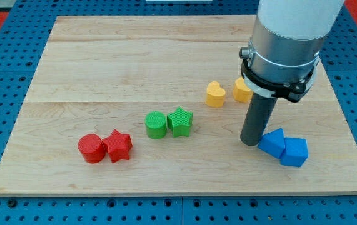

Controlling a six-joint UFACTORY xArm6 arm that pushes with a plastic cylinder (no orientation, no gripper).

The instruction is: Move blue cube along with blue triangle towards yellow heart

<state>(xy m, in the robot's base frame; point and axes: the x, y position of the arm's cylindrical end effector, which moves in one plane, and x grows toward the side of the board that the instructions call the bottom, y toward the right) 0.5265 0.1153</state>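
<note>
The blue cube [294, 152] lies at the view's lower right, touching the blue triangle [272, 143] on its left. The yellow heart [215, 94] sits up and to the left of them, near the board's middle right. My tip [251, 143] stands on the board right against the blue triangle's left side. The arm's grey and white body rises above it at the view's top right.
A second yellow block [242, 91] is to the right of the heart, partly hidden by the arm. A green cylinder [156, 124] and green star [180, 121] sit mid-board. A red cylinder [91, 148] and red star [118, 145] sit lower left. The board's edge [184, 194] runs along the view's bottom.
</note>
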